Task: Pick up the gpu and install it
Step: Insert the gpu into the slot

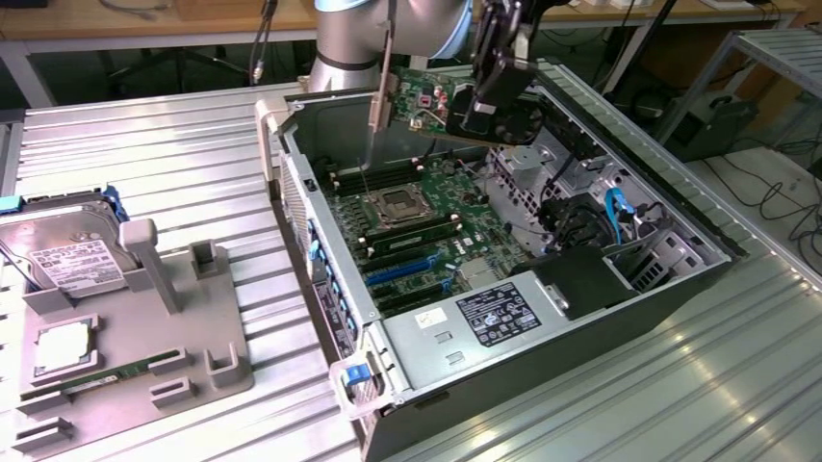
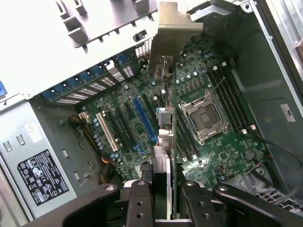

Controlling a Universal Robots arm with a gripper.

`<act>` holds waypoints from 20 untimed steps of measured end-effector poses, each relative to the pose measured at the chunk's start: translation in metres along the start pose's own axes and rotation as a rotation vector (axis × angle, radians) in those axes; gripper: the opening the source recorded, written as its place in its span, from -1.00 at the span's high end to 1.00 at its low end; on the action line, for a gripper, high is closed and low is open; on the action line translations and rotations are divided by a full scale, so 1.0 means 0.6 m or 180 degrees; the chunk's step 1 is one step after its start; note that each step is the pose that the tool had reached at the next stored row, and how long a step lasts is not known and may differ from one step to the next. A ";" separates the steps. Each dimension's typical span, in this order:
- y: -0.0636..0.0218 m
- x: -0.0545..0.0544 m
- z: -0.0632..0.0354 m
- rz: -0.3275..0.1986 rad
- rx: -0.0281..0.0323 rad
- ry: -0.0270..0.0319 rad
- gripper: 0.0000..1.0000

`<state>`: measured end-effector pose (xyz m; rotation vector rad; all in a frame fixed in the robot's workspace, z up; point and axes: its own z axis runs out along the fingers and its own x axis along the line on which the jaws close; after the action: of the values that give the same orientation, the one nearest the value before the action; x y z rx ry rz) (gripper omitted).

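The gpu (image 1: 430, 104), a green card with a black cooler and a silver end bracket, hangs in the air above the open computer case (image 1: 321, 250). My gripper (image 1: 495, 91) is shut on the card's cooler end. In the wrist view the gpu (image 2: 166, 71) shows edge-on, gripped between my two black fingers (image 2: 139, 203), with its bracket pointing away over the motherboard (image 2: 142, 118). The blue and white expansion slots (image 2: 142, 120) lie below the card, well apart from it. The empty CPU socket (image 2: 204, 116) sits beside the card's line.
A power supply (image 1: 495, 318) with a label fills the case's near corner. A grey fixture (image 1: 129, 327) at the exterior view's left holds a hard drive (image 1: 77, 255), a memory stick (image 1: 115, 373) and another small part. Ribbed metal table (image 1: 167, 164) surrounds the case.
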<state>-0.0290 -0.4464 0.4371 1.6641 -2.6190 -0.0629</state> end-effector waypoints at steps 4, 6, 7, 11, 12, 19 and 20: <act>0.000 0.000 0.000 -0.0125 0.0001 0.0007 0.44; 0.000 0.000 0.000 -0.0192 0.0002 0.0010 0.44; 0.000 0.000 0.000 -0.0226 0.0002 0.0012 0.44; 0.000 0.000 0.000 -0.0354 0.0004 0.0019 0.44; 0.000 0.000 0.000 -0.0403 0.0004 0.0022 0.44; 0.000 0.000 0.000 -0.0701 0.0014 0.0036 0.44; 0.000 0.000 0.000 -0.0722 0.0023 0.0034 0.44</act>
<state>-0.0291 -0.4464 0.4368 1.9501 -2.4133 -0.0509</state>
